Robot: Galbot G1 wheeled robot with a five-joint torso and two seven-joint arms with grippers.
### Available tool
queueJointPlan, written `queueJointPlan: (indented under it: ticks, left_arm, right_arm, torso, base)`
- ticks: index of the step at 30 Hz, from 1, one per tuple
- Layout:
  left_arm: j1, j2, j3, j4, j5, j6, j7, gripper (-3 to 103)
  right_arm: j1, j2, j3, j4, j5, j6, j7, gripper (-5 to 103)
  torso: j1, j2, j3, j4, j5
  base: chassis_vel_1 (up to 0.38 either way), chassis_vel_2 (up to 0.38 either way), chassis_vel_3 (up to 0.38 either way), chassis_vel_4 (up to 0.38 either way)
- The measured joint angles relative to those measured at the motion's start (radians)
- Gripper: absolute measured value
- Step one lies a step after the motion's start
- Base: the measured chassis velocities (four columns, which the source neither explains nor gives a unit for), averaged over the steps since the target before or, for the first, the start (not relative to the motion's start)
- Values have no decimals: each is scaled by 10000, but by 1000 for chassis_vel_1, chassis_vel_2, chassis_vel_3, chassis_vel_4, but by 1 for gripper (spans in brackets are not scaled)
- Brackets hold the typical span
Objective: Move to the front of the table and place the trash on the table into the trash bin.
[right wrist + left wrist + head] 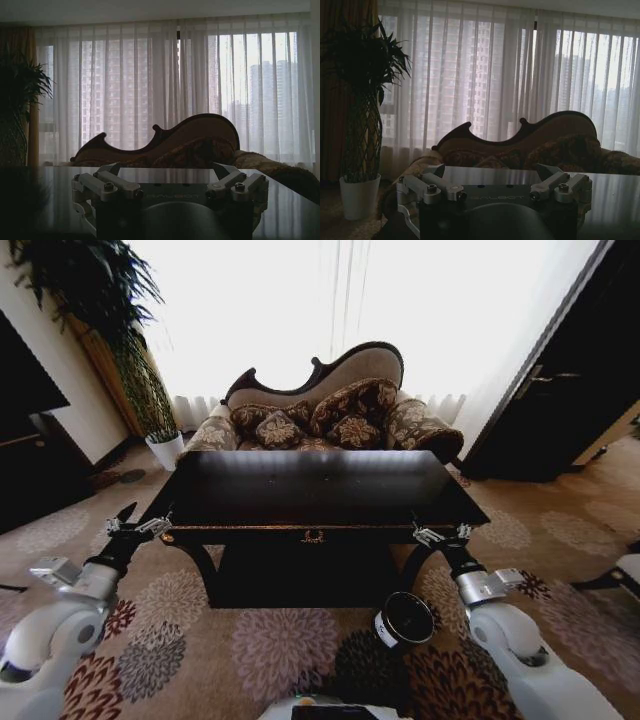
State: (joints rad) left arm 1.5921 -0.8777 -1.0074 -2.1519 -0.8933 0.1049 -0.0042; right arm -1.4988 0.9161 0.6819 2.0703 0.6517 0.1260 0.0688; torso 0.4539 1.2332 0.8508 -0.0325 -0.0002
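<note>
Trash bin (405, 619): you are looking down on a small round dark bin with a white label, sitting on the floral carpet (260, 645) just in front of the table, toward your right side, near the right arm's forearm.
Left gripper (135, 521): it is hovering at the table's front left corner, level with the edge, fingers spread wide and holding nothing; the left wrist view is showing both jaws splayed apart over the tabletop.
Right gripper (440, 534): it is hovering at the front right corner, likewise spread open and empty, with the right wrist view looking low across the glossy surface.
Table (310, 490): you are facing its long front edge, the gold ornament (313, 536) sitting at centre; the dark top is reflecting the window light.
Trash: no bottle or paper wads are standing out on the tabletop, though the glare and dark gloss may be hiding small items.
Sofa (325, 410): a carved-back patterned sofa is standing just behind the table.
Potted plant (150, 390): it is standing in a white pot beyond the table's far left corner.
Curtains (330, 300): sheer white curtains are glowing behind the sofa.
</note>
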Motion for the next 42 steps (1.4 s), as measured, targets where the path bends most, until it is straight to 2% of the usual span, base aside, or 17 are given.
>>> queueJointPlan:
  ticks: [30, 42]
  left_arm:
    - [0, 0, 0, 0, 0, 0, 0, 100]
    - [0, 0, 0, 0, 0, 0, 0, 100]
  right_arm:
    - [-3, 1, 1, 3, 0, 6, -2, 100]
    - [-5, 2, 2, 4, 0, 5, -2, 100]
  torso:
    - [0, 1, 1, 0, 0]
    - [-5, 3, -1, 0, 1]
  base:
    - [102, -105, -112, 109]
    - [183, -175, -180, 184]
